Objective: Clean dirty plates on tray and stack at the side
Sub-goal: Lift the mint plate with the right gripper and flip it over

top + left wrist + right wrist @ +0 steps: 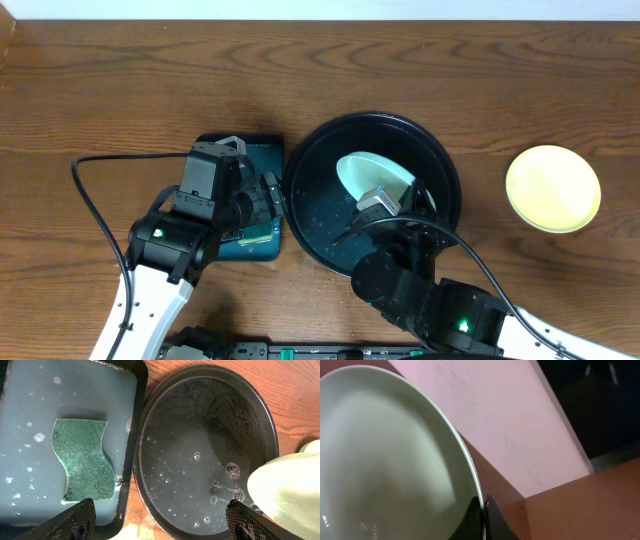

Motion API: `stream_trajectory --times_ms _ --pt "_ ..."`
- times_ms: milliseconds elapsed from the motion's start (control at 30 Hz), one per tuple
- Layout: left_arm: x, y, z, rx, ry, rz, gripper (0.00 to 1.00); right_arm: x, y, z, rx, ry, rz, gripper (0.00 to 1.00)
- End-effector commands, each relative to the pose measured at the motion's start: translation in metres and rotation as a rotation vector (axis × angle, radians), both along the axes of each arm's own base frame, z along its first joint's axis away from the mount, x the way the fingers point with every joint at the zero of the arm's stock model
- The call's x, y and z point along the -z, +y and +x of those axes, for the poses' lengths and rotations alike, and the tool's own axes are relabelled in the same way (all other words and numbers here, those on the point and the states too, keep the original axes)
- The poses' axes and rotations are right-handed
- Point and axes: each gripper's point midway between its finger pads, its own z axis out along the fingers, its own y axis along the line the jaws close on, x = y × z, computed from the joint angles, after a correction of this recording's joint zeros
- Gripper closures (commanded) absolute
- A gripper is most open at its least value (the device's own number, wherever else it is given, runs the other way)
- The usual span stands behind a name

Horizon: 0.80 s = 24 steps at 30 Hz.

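Table (100, 80) of brown wood holds tray (315, 215), pale wall (400, 8) behind.

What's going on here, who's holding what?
The right gripper has its jaws shut on the rim of a pale mint plate, holding it tilted above the wet black tray. The left gripper hovers with jaws open, about where the teal tray meets the black one. The green sponge lies in the teal tray, not held. A yellow plate sits alone on the table, right of the black tray.
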Motion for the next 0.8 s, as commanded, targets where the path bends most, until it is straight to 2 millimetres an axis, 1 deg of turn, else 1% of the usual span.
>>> stream_trajectory --times_ms 0,767 --pt "-0.0117 -0.0019 0.0044 0.013 -0.030 -0.008 0.16 -0.0108 -0.0080 -0.0025 0.040 -0.039 -0.034 0.99" --pt "-0.0117 -0.0019 0.0044 0.013 -0.030 -0.008 0.16 -0.0108 -0.0080 -0.0024 0.038 -0.037 -0.049 0.99"
